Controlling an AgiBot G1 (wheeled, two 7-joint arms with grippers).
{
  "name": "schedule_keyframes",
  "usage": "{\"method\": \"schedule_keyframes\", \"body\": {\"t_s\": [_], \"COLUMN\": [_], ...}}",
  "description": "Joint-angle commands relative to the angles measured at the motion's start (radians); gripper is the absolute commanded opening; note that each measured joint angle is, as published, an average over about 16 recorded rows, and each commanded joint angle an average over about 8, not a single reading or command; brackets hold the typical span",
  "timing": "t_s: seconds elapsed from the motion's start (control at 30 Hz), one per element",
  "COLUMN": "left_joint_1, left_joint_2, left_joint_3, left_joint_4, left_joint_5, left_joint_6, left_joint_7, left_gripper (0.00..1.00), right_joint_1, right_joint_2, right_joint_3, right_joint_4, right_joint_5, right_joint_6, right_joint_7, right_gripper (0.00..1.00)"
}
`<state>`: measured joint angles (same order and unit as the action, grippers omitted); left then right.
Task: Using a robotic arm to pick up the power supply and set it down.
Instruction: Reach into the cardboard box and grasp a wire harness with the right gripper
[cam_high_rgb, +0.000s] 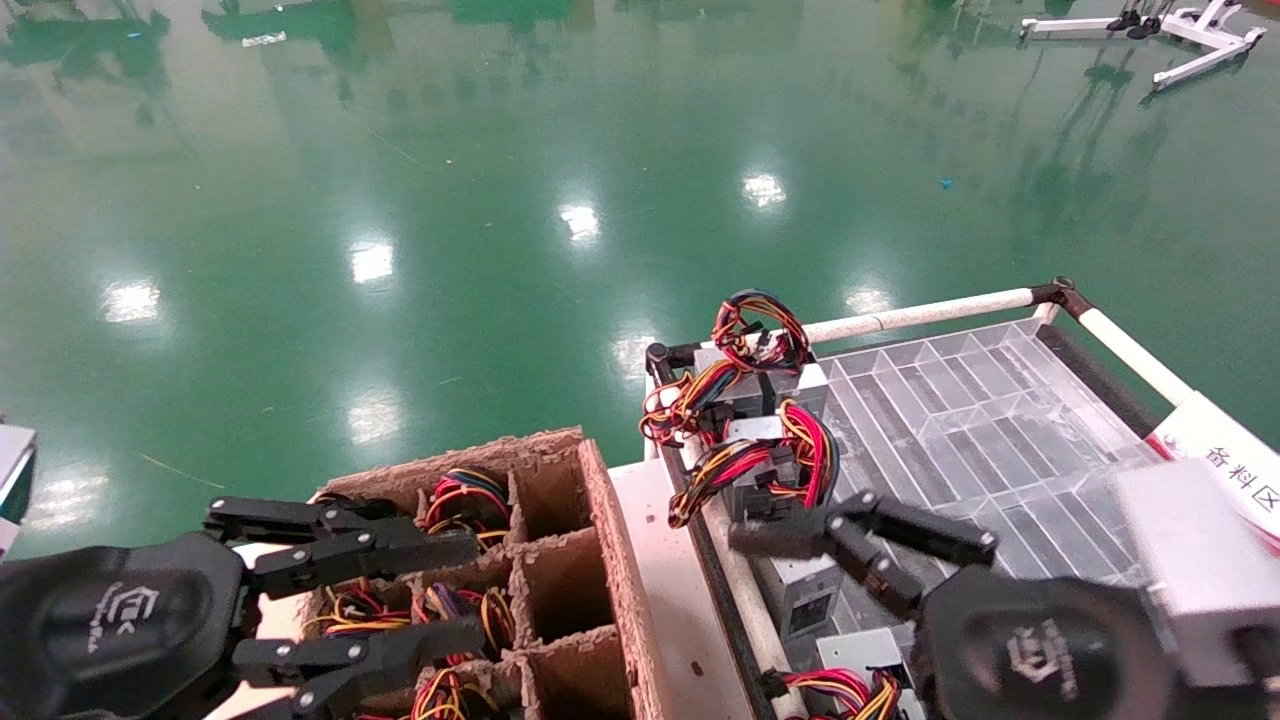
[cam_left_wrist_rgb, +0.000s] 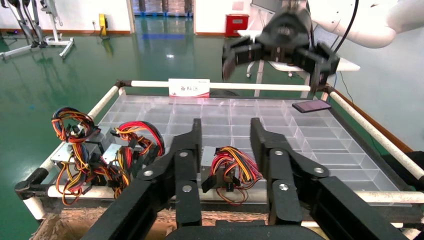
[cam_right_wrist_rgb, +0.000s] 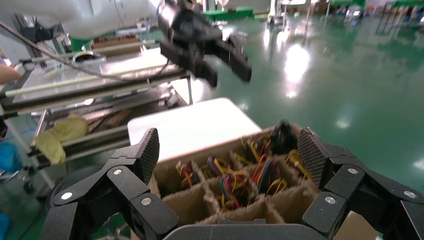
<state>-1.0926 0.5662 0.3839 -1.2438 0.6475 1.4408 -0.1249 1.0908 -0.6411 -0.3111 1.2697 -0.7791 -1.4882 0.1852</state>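
The power supply (cam_high_rgb: 745, 395) is located at the far left corner of the clear gridded tray (cam_high_rgb: 980, 420), standing among like silver boxes, its looped orange, yellow and red wire bundle (cam_high_rgb: 755, 325) rising above the casing; the same unit is seen in the left wrist view (cam_left_wrist_rgb: 70, 150). Nothing is gripped by either claw. The right claw (cam_high_rgb: 860, 535) is held released above the near left part of the tray, just short of the row of boxes. The left claw (cam_high_rgb: 400, 590) is partly closed and empty, hovering over the cardboard divider box (cam_high_rgb: 600, 520), whose cells hold other wired units. The casing is judged to be rigid sheet metal, fairly heavy for its size, and smooth enough to slip under a light grip. Hold should be taken across the flat sides of the casing, never on the wires, which are soft, springy and likely to snag on the neighbouring bundles. A straight vertical lift is advised so that the trailing loop clears the tray rail (cam_high_rgb: 920, 312).
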Motion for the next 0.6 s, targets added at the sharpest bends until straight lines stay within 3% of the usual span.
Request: {"method": "schedule_keyframes", "body": {"t_s": [0.03,0.27,0.6], "left_joint_1": [0.000,0.000,0.000], "left_joint_2": [0.000,0.000,0.000], "left_joint_3": [0.000,0.000,0.000], "left_joint_4": [0.000,0.000,0.000], "left_joint_5": [0.000,0.000,0.000], "left_joint_6": [0.000,0.000,0.000], "left_joint_7": [0.000,0.000,0.000], "left_gripper": [0.00,0.00,0.00], "right_joint_1": [0.001,0.071,0.210], "right_joint_2": [-0.005,-0.095,-0.284], "right_joint_3": [-0.007,-0.087,-0.229], "right_joint_4": [-0.002,-0.043,-0.177], "right_joint_5": [-0.013,-0.128,-0.333], "right_joint_6": [0.003,-0.004,-0.037], "right_joint_7": [-0.001,0.005,-0.024], "right_gripper": [1.00,1.00,1.00]}}
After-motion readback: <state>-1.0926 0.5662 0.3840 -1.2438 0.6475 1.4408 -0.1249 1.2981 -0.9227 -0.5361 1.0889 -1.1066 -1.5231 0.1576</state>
